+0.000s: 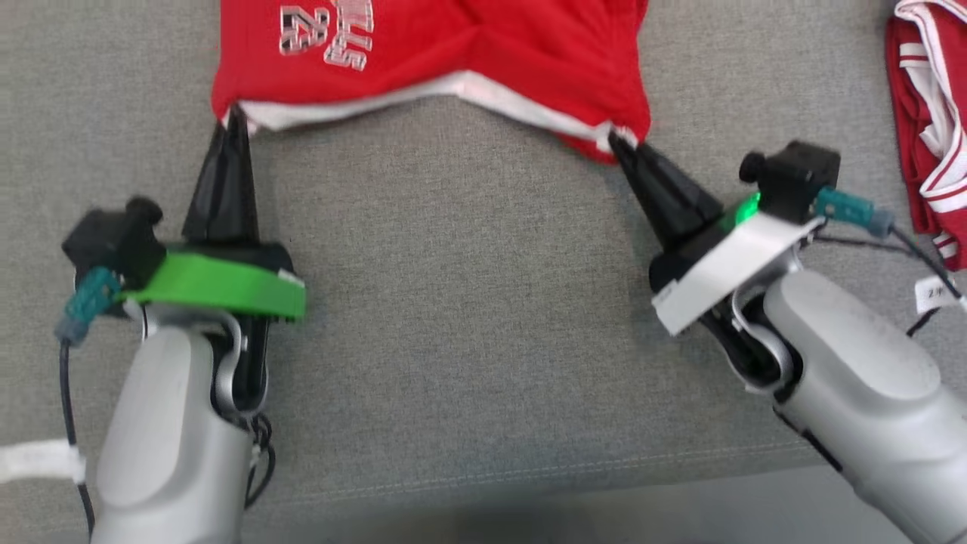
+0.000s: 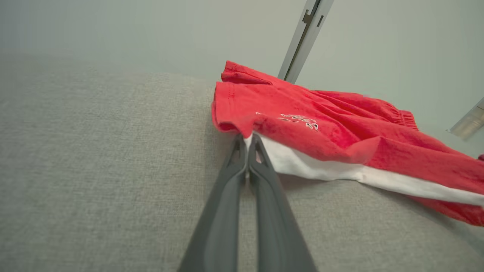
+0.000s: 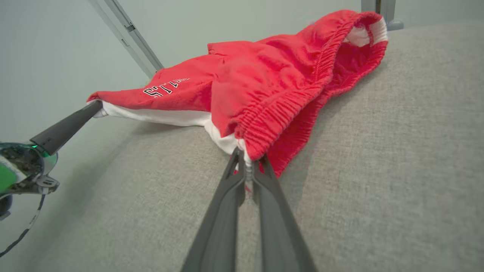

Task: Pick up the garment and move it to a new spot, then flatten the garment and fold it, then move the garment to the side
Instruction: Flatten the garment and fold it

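The garment (image 1: 453, 45), a pair of red shorts with white trim, sits on the far half of the bench (image 1: 453, 302), its near edge stretched between the two arms and sagging a little in the middle. The left end effector (image 1: 236, 113) is clamped on the left corner of that edge, at the white hem; the left wrist view shows its fingers (image 2: 242, 158) pressed together on the cloth. The right end effector (image 1: 616, 140) is clamped on the right corner, where the right wrist view shows gathered waistband elastic bunched at the tips.

This looks like the moving or flattening step: the cloth is rumpled and doubled over itself, not yet spread. The next move probably calls for both arms to pull evenly toward the near edge of the bench, keeping tension so the folds slide out.

Both forearms reach in from the bench's near edge. The left points straight away; the right angles inward to the left. A second red garment (image 1: 929, 128) lies at the bench's right end
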